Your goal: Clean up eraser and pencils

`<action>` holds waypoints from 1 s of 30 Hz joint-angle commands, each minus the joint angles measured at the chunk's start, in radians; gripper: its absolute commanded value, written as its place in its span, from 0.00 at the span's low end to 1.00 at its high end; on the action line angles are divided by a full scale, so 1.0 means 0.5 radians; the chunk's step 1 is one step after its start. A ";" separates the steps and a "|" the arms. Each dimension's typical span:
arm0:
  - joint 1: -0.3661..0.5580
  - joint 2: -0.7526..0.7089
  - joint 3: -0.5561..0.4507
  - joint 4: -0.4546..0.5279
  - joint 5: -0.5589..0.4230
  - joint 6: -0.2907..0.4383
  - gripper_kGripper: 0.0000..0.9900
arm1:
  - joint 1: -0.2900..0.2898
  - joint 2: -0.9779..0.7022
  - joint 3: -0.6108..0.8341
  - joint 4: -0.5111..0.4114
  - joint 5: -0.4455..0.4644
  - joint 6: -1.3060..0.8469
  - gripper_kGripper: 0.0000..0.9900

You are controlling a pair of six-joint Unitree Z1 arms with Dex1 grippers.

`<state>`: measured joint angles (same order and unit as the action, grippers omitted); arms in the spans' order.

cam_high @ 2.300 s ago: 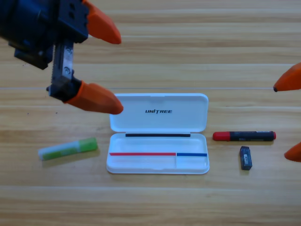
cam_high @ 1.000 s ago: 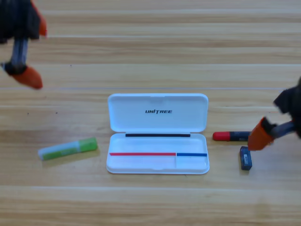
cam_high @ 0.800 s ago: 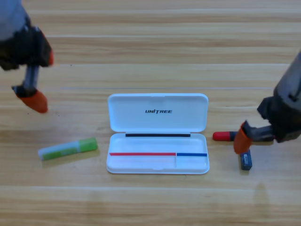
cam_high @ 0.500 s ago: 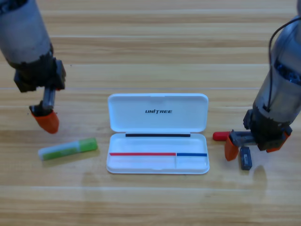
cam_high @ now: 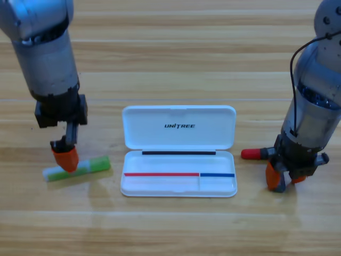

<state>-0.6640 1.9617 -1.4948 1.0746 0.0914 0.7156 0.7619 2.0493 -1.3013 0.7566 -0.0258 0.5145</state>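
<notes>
Status: nothing stowed yet. The white case point(cam_high: 179, 152) sits open mid-table, lid laid back toward the far side, tray w/ nothing in it as far as the view shows. All 3 items remain outside it on the wooden table point(cam_high: 176, 64), so 3 placements are left, plus closing the lid if that counts as part of the clean-up. Left side: the green stick point(cam_high: 80, 168) lies flat, slightly tilted, left of the case and apart from it, whitish end pointing away from the case. The left gripper point(cam_high: 65, 158) points down at it, one orange tip on or right over the stick's middle portion; the other jaw is hidden under the arm, so I cannot tell whether it is spread, closed or gripping. Judged: pick approach, no lift evident. Right side: the red-and-black pen point(cam_high: 257, 154) lies right of the case; only its red end shows, the black body is covered by the arm. The right gripper point(cam_high: 282, 178) is down just below that pen, at table level, orange tips showing under the wrist. The eraser is partly visible between this gripper's orange tips. The jaws are partly closed around it; whether they are holding it yet cannot be told here.
</notes>
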 commanded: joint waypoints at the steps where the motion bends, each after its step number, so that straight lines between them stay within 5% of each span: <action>1: 0.076 0.089 0.182 -0.155 -0.036 0.008 0.99 | -0.042 0.172 0.007 -0.083 -0.016 -0.010 0.26; 7: 0.095 0.092 0.271 -0.244 -0.057 0.011 0.99 | -0.042 0.108 0.019 -0.083 -0.022 -0.050 0.01; 17: 0.125 0.123 0.434 -0.456 -0.063 0.029 1.00 | 0.231 -0.356 -0.205 0.401 -0.004 -1.256 0.00; 24: 0.153 0.148 0.486 -0.563 -0.063 0.041 1.00 | 0.369 -0.230 -0.376 0.472 0.079 -1.934 0.00; 30: 0.165 0.175 0.575 -0.710 -0.063 0.048 1.00 | 0.375 -0.015 -0.545 0.478 0.073 -2.192 0.00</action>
<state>-0.6091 1.9951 -1.2431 0.7511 0.0682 0.7287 0.9156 1.9194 -1.5382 0.9786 0.0028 -0.5447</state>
